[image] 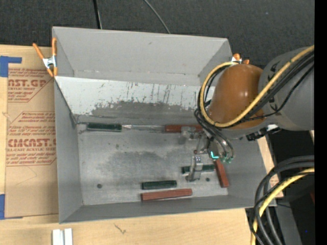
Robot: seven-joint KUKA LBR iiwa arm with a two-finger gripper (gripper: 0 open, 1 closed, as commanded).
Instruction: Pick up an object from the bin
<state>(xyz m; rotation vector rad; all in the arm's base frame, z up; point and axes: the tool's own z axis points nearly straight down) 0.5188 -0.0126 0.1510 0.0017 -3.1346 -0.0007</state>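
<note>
Looking down into the grey metal bin [138, 50]: floor scuffed and dull, back wall streaked. The arm comes in from the right, with its orange wrist cover [235, 93] over the right half. The pincer [194, 171] is low over the right front floor. Wide or narrow, cannot tell. Nothing seen held.

Nearest thing is a short dark green bar [206, 168], partly hidden, at the pincer's right side. Its long axis seems to run left-right, not certain. Just right of it lies a red-brown stick [222, 176], running front-to-back near the right wall. Judging by closeness, the green bar is the likely pick.

Along the front, left of the pincer, lie a dark green stick [159, 185] and a longer red-brown stick [167, 194], parallel, running left-right. All are thin, straight, rigid, matte. A grip would probably go across the narrow width.
</note>
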